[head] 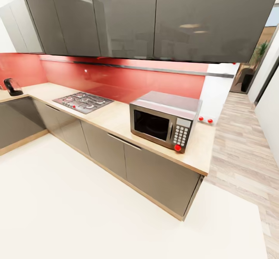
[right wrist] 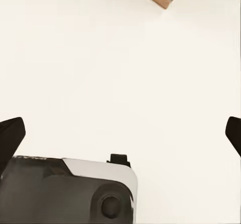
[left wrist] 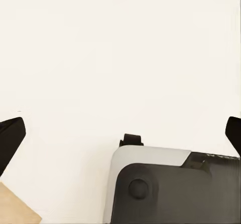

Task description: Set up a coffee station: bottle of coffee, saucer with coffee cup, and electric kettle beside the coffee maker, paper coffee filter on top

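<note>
From the head camera I look down on an L-shaped kitchen worktop (head: 116, 119) in pale wood over grey base cabinets (head: 155, 173). The coffee maker (head: 12, 87), dark and glossy, stands on the worktop at the far left, near the corner where the two runs meet. I cannot make out whether anything sits on or inside it.

Along the worktop there is a gas hob (head: 82, 102) in the middle stretch, then a steel microwave (head: 164, 119) with its door closed, towards the right end. Glossy grey wall cabinets (head: 135, 18) hang above a red splashback (head: 116, 76). Pale floor (head: 58, 204) lies between me and the cabinets, with wood-plank flooring (head: 244, 150) off to the right.

In the left wrist view the left gripper (left wrist: 120, 133) points down at the pale floor, jaws wide apart, its dark fingertips (left wrist: 10, 138) at the frame edges, above part of the robot's base (left wrist: 170, 189). The right gripper (right wrist: 120, 138) hangs likewise, jaws apart, holding nothing.
</note>
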You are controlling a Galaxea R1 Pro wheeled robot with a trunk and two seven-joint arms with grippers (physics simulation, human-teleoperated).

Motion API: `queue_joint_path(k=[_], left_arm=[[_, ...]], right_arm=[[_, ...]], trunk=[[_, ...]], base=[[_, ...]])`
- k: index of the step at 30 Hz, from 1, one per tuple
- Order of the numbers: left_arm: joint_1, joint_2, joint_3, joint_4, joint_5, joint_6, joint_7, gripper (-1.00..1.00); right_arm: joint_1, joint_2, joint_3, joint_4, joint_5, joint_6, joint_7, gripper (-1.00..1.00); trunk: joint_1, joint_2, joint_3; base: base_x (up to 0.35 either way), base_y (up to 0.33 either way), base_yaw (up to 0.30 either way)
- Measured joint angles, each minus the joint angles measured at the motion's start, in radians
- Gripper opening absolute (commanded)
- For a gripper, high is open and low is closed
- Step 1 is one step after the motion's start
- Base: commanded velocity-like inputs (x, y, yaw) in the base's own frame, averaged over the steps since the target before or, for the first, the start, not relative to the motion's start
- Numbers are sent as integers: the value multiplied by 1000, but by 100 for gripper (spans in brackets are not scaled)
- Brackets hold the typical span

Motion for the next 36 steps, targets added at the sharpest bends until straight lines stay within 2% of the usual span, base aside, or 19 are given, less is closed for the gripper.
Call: queue_joint_path(k=[4, 6, 9, 16, 23, 27, 32, 36], left_arm=[[-2, 0, 0, -2, 1, -94, -2, 100], [-2, -1, 1, -10, 1, -164, -2, 100], [-1, 0, 1, -5, 1, -208, -3, 100], [8, 7, 5, 1, -2, -228, -2, 100], [16, 9, 5, 3, 2, -237, -1, 100], [20, 9, 6, 3, 30, -248, 0, 100], [24, 13, 10, 2, 99, -257, -8, 100], [24, 21, 13, 3, 111, -257, -4, 100]], right_arm=[[0, 19, 1, -12, -1, -126, 0, 100], [0, 24, 1, -12, -3, -147, 1, 100], [0, 26, 1, -11, -4, -154, 1, 100], [0, 25, -5, 58, -3, -154, -6, 100], [0, 3, -9, 82, -3, -155, -8, 100], [0, -3, -9, 85, -2, -155, -9, 100], [0, -5, -8, 87, -2, -155, -9, 100], [0, -5, -8, 87, -2, -155, -9, 100]], trunk=[[0, 0, 0], [1, 0, 0], [1, 0, 0], [1, 0, -1], [1, 0, -4], [1, 0, -8], [1, 0, -13], [1, 0, -16]], base=[[180, 0, 0], [34, 0, 0], [14, 0, 2], [3, 0, 95], [0, 0, 237], [0, 0, 244], [0, 0, 244], [0, 0, 244]])
